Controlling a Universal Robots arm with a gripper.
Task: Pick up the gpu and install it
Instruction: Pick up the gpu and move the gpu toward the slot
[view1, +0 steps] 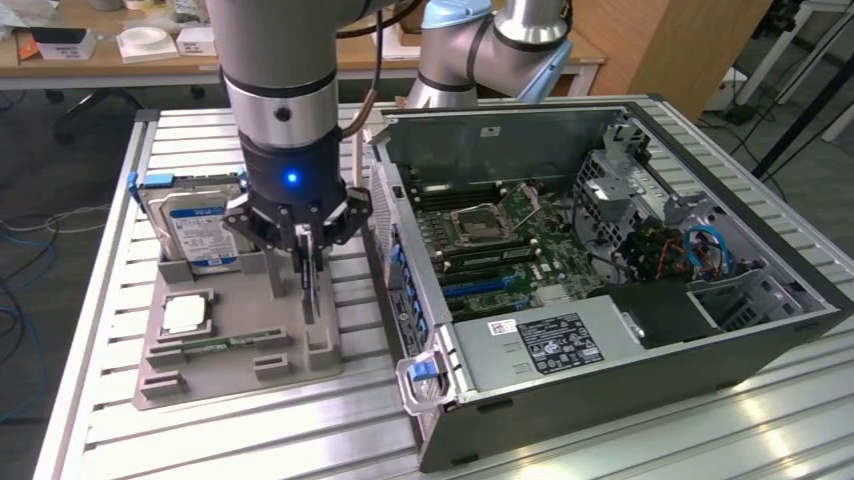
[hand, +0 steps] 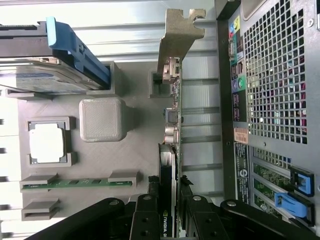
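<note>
The gpu is a thin dark card standing on edge over the grey holder, beside the open computer case. My gripper comes down on it from above, its fingers shut on the card's upper edge. In the wrist view the gpu is seen edge-on, its silver bracket at the far end. My gripper clamps the card between its black fingers. I cannot tell whether the card's lower edge still rests in the holder.
The holder also carries a hard drive with a blue label, a processor and a memory stick. The case lies open with its motherboard exposed. Its perforated rear panel stands close beside the card.
</note>
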